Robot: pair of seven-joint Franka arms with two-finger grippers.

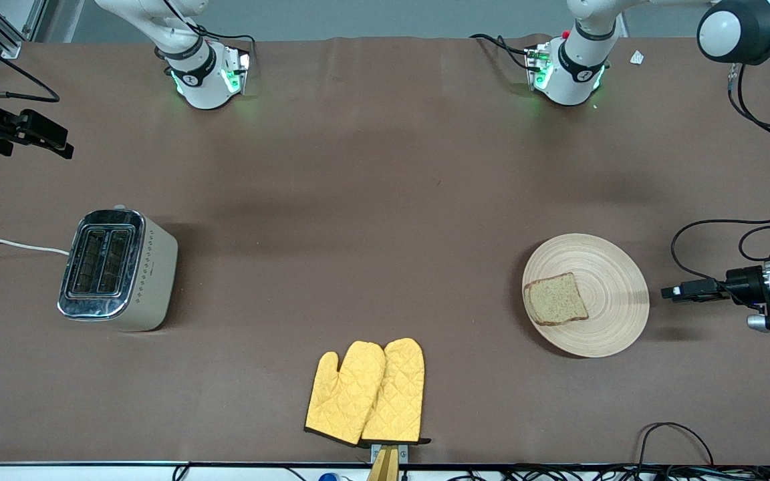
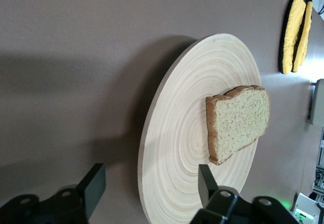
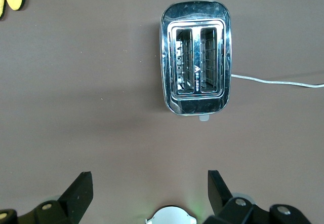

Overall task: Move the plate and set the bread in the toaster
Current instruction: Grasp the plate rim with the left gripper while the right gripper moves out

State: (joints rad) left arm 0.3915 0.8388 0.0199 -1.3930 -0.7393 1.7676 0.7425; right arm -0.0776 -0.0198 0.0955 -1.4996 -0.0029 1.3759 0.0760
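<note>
Now brown bread [image 1: 555,299] slice (dark crust), on grooved wooden plate [image 1: 609,280]

Bread [image 1: 556,298] on plate [image 1: 602,290]; toaster [image 1: 117,269] apart

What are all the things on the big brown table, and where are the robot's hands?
plate: one, light wood, toward the left arm's end of the table.
bread: one slice, brown, lying on the plate.
toaster: one, beige with a shiny top, both slots empty, toward the right arm's end.
cord: one, white, running from the toaster off the table's edge.
oven mitts: two, yellow, side by side, nearest the front camera.
table: one, brown.
left gripper: one, black, open, low beside the plate's rim.
right gripper: one, black, open, up over the table near the toaster.
</note>
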